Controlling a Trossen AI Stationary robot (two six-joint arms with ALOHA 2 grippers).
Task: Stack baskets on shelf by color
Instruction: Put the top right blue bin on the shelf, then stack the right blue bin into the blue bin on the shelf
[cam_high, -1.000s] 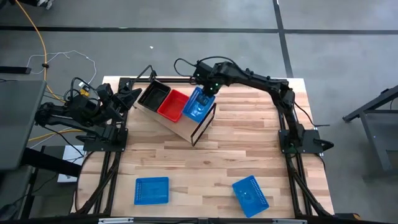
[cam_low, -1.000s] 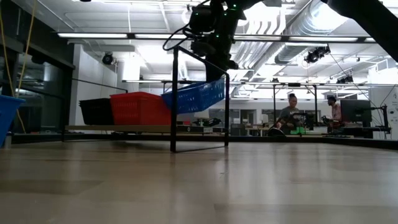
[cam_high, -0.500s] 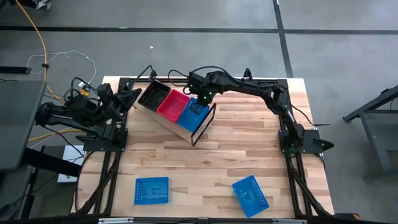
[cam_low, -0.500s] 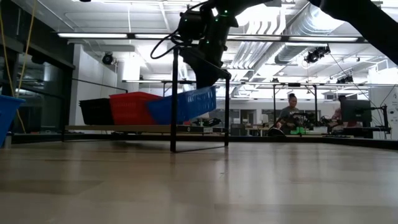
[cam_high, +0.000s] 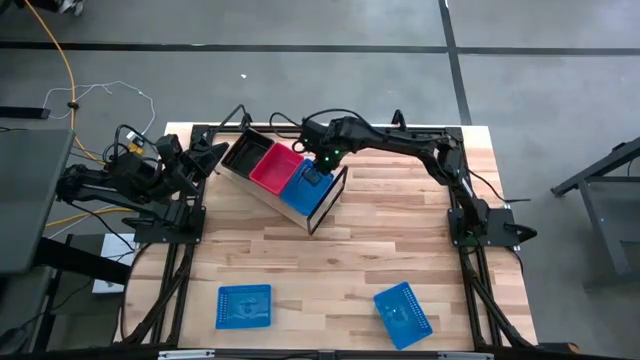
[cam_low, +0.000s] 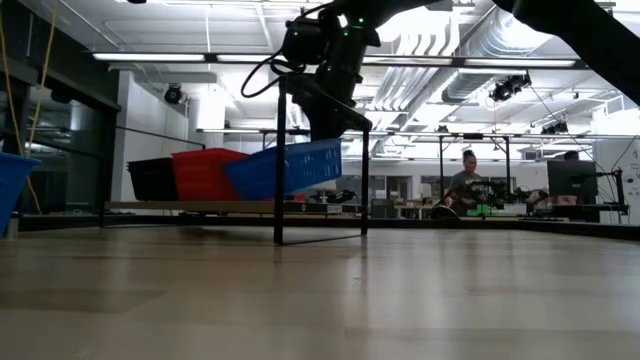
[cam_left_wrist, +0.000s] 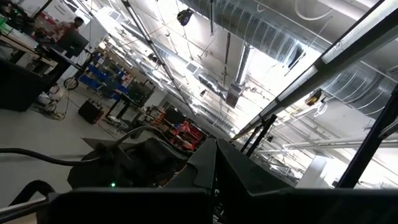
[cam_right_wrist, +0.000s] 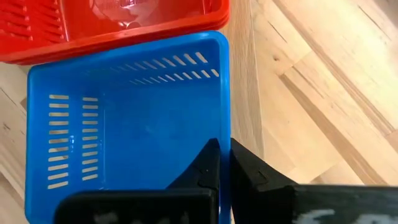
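While right gripper (cam_high: 318, 168), jaws clamped on blue basket (cam_high: 305, 182) rim, lowers it beside red basket (cam_high: 272, 164) on shelf (cam_high: 285, 205); next: seat flat, release. Left gripper (cam_high: 215, 152) parked far left, jaws closed, empty.

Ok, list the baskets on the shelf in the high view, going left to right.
black basket → red basket → blue basket, which the right gripper holds by its wall.

Upper left of my overhead view: a yellow cable (cam_high: 57, 60) on grey floor (cam_high: 300, 80); in my low view, people (cam_low: 468, 185) sit far behind.
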